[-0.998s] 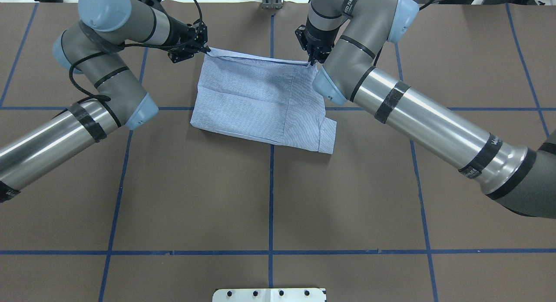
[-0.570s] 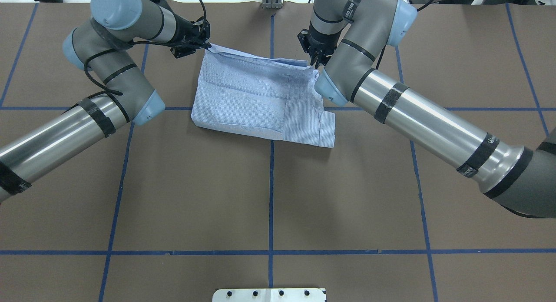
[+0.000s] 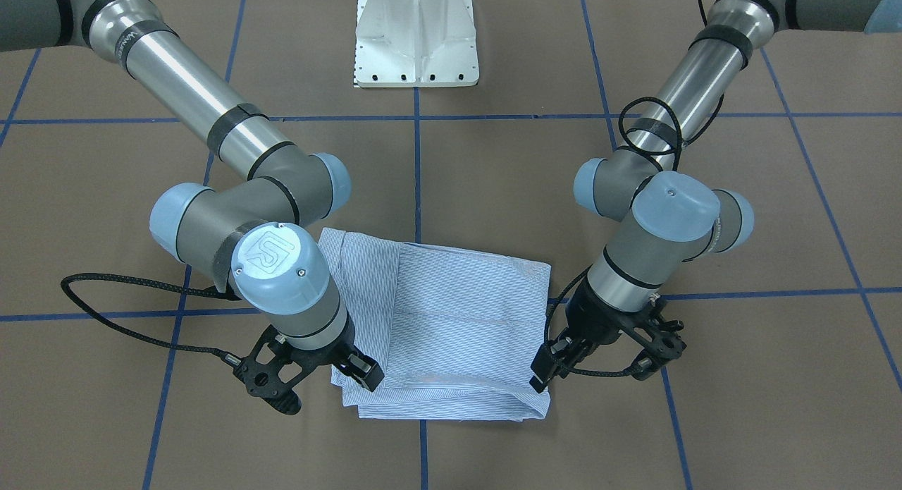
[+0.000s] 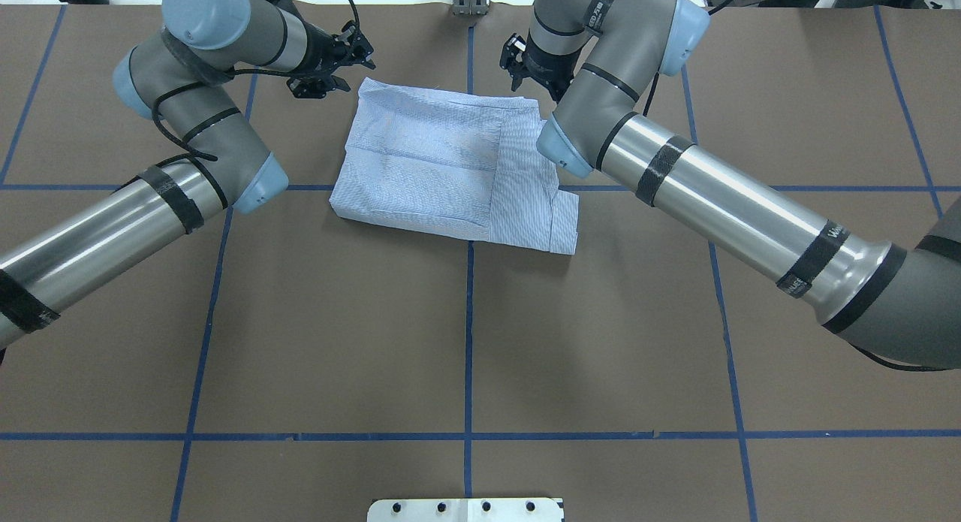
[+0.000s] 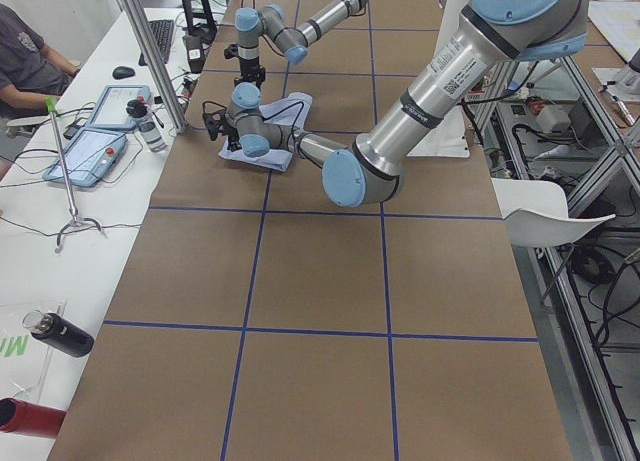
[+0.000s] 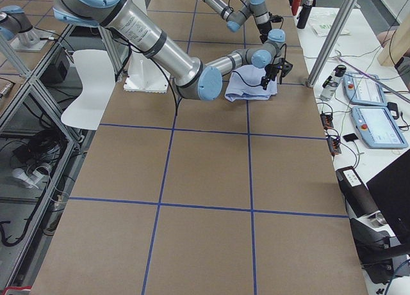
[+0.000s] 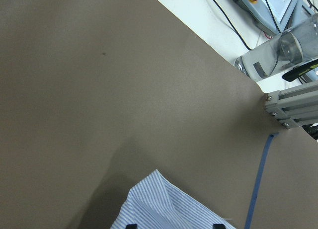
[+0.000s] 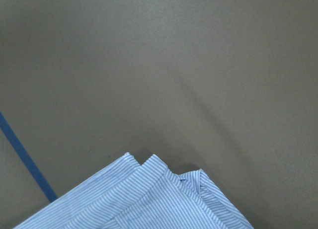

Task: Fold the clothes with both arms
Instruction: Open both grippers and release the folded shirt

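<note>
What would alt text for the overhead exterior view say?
A folded light blue striped shirt lies on the far middle of a brown table with blue tape lines. The left tool and the right tool hang open just off its two far corners.

In your right wrist view, the brown surface filled most of the frame. The shirt came in from the bottom edge, light blue with fine white stripes, its corner pointing up toward the middle. You could see several folded edges stacked there, each stepped slightly behind the next, with a small flap turned up at the right end. It may have been a cuff or a hem, but the crop was too tight to say. A blue tape line ran diagonally down the lower left to the fabric's edge. Soft shadows crossed the surface above and right of the corner.
</note>
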`<control>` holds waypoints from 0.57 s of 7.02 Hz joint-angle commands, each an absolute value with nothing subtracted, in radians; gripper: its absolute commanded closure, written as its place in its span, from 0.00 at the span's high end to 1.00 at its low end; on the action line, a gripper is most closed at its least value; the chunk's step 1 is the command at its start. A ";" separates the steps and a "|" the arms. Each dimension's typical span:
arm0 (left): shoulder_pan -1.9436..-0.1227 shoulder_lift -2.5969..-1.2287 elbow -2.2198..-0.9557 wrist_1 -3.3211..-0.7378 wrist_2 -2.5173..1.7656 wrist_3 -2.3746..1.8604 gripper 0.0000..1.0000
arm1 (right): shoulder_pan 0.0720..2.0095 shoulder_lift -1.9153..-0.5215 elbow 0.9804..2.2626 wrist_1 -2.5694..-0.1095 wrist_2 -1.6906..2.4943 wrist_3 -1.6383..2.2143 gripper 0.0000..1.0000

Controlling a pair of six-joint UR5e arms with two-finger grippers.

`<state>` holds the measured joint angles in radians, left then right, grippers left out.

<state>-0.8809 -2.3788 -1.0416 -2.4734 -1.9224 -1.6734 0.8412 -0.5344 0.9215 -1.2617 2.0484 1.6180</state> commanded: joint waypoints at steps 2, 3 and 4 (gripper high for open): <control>-0.942 -2.271 -1.212 -2.470 -2.038 -1.660 0.61 | 0.854 -0.598 1.082 -1.290 2.074 1.626 1.00; -0.975 -2.193 -1.320 -2.461 -2.081 -1.591 0.61 | 0.874 -0.668 1.188 -1.314 2.080 1.611 1.00; -1.009 -2.090 -1.419 -2.459 -2.121 -1.471 0.61 | 0.887 -0.761 1.294 -1.321 2.082 1.559 1.00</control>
